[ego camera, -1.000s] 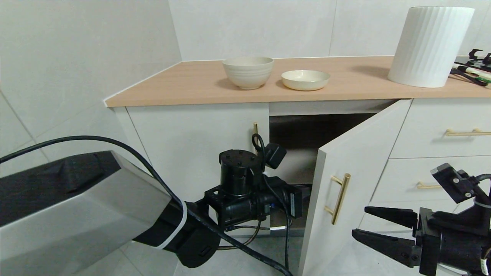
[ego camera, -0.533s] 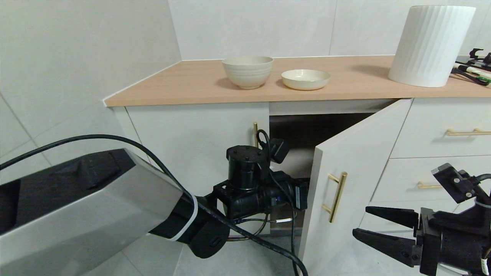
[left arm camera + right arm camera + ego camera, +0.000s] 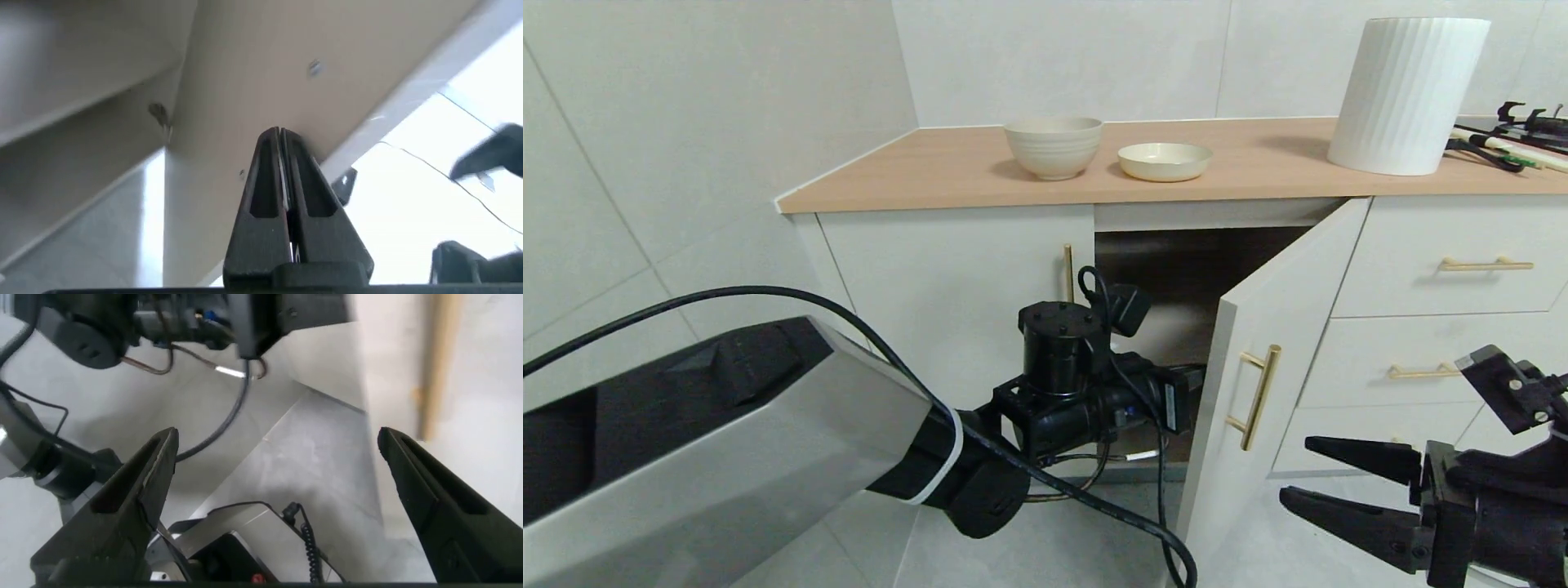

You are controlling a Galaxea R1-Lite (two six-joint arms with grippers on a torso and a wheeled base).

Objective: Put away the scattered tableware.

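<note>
Since a second ago the left arm has pushed further toward the cabinet opening, and the head camera has shifted too, so I cannot tell how much the door itself has swung.

Nearest, at the right, the right gripper (image 3: 1294, 471) hangs low with its jaws wide apart and nothing between them. Beyond it, the left gripper (image 3: 279, 140) is pressed closed, its tip against the inner face of the cabinet door (image 3: 1282, 310), which stands partly open on its dark cupboard (image 3: 1176, 269).

Farther off, on the bench (image 3: 915, 175), the ribbed bowl (image 3: 1054, 147) and the shallow dish (image 3: 1165, 161) sit just beside each other, untouched. A white ribbed container (image 3: 1409, 94) stands far right.

By my reading only the door-opening is under way. Both pieces have yet to be lifted and stowed.
</note>
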